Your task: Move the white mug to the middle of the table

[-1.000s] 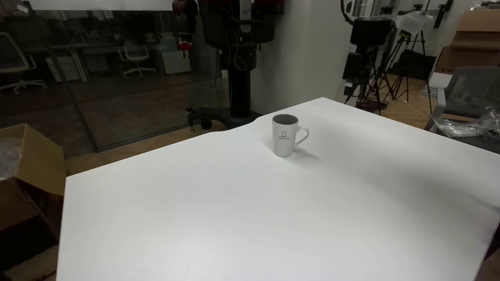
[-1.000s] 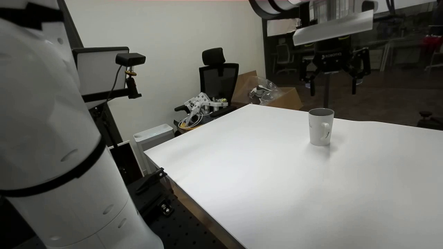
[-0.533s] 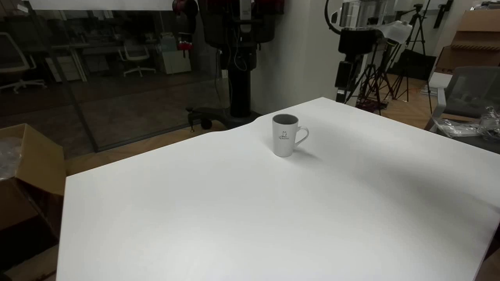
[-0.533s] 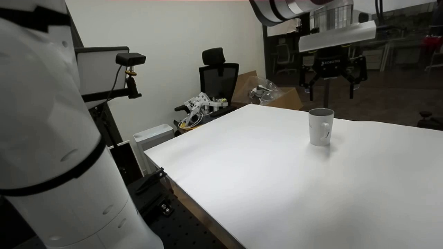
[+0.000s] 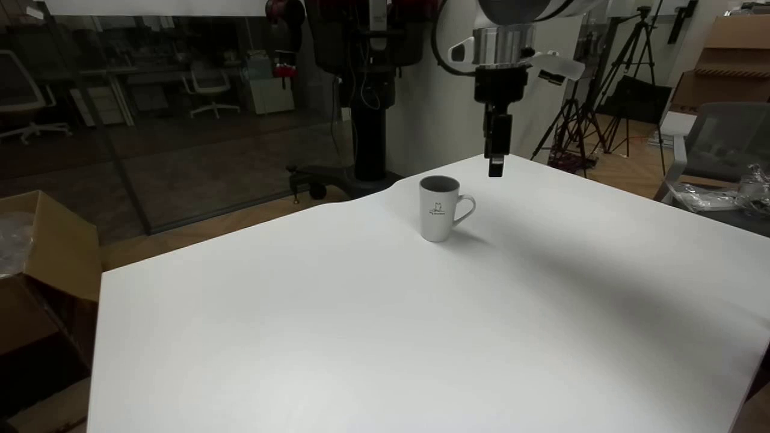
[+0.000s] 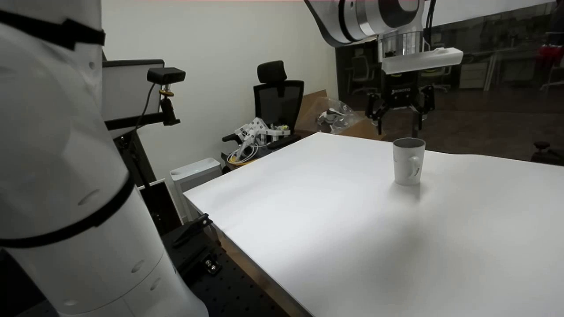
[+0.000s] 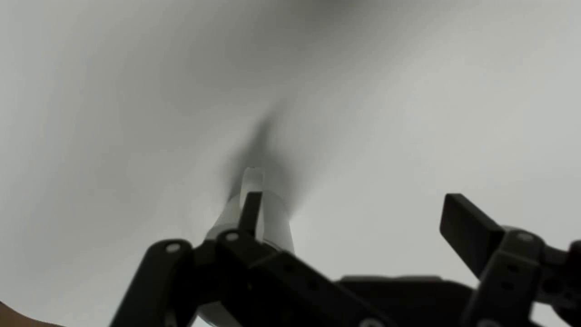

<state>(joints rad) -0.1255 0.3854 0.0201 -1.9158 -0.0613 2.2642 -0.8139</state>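
We see the white mug [image 5: 438,216] standing upright on the counter [image 5: 289,313], near its far edge in both exterior views. Above the counter and close to the mug we find the pincer [image 6: 399,130], its fingers [image 7: 470,229] spread well apart; in our wrist view one of them hides part of the mug.

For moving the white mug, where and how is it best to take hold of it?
Take the white mug probably by its upper body, from above: it stands upright, open at the top. Its handle juts to one side, so the open gripper should close on the walls flanking the handle, leaving it free.
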